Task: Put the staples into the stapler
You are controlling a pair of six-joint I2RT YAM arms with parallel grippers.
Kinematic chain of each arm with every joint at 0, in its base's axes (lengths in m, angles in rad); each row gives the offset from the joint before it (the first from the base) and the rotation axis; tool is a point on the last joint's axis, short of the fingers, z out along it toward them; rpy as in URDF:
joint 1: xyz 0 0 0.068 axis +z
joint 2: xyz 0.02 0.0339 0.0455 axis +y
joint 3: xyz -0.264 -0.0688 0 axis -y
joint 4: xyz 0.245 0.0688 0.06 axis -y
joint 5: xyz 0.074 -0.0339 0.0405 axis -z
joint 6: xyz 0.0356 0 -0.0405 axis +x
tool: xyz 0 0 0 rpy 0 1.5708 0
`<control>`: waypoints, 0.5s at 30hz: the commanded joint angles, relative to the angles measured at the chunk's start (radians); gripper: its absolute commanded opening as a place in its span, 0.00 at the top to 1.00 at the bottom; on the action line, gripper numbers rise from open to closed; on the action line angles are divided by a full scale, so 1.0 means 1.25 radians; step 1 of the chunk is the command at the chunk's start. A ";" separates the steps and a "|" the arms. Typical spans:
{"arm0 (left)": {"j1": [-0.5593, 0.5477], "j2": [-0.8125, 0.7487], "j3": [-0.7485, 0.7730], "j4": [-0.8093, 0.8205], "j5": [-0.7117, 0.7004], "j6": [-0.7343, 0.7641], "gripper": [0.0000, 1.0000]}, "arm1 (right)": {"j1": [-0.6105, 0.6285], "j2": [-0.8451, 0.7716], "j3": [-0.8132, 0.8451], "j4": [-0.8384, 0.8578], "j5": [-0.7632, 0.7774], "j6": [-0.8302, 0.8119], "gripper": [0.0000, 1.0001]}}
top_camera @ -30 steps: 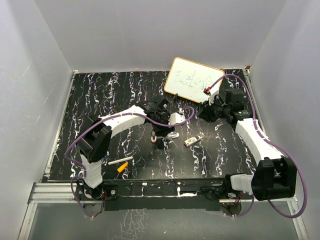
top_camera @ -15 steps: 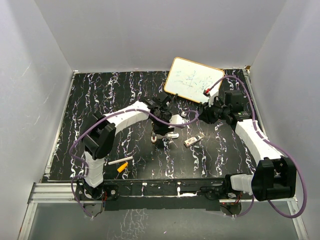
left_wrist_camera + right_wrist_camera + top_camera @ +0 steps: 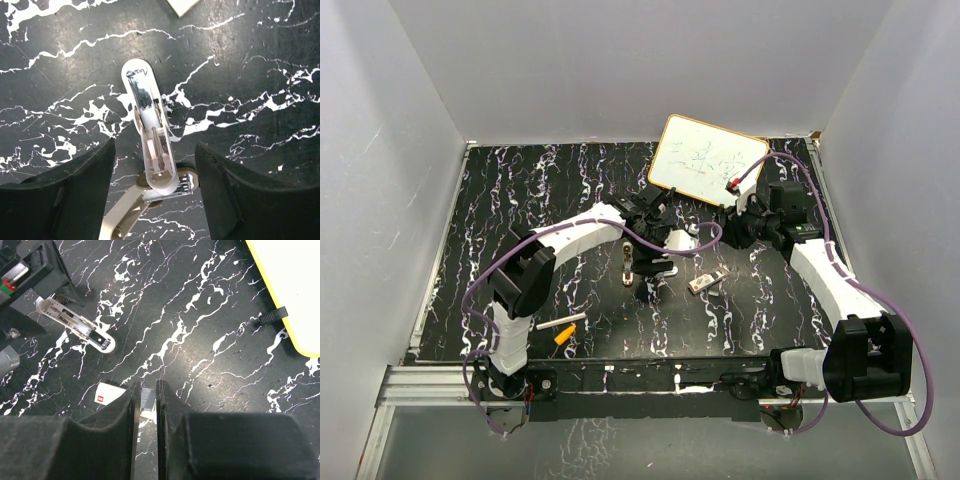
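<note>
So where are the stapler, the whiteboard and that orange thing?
stapler (image 3: 142,100), left wrist view, on its shiny metal strip.
whiteboard (image 3: 705,165), top view, middle of its white face.
orange piece (image 3: 563,337), top view, on its middle.

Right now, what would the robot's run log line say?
left end effector: open, straddling stapler | stapler: hinged open on table | right end effector: shut on grey strip, maybe staples

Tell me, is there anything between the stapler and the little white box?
No, just bare black table between the stapler and the little white box, seen in the right wrist view.
</note>
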 commanded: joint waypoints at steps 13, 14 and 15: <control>-0.024 0.046 -0.024 0.077 -0.006 -0.024 0.46 | -0.045 -0.048 0.001 0.036 -0.023 -0.005 0.87; -0.026 0.053 -0.017 0.074 -0.006 -0.022 0.46 | -0.048 -0.047 0.000 0.036 -0.025 -0.005 0.87; -0.026 0.059 -0.013 0.074 -0.006 -0.020 0.46 | -0.050 -0.047 0.000 0.036 -0.027 -0.005 0.87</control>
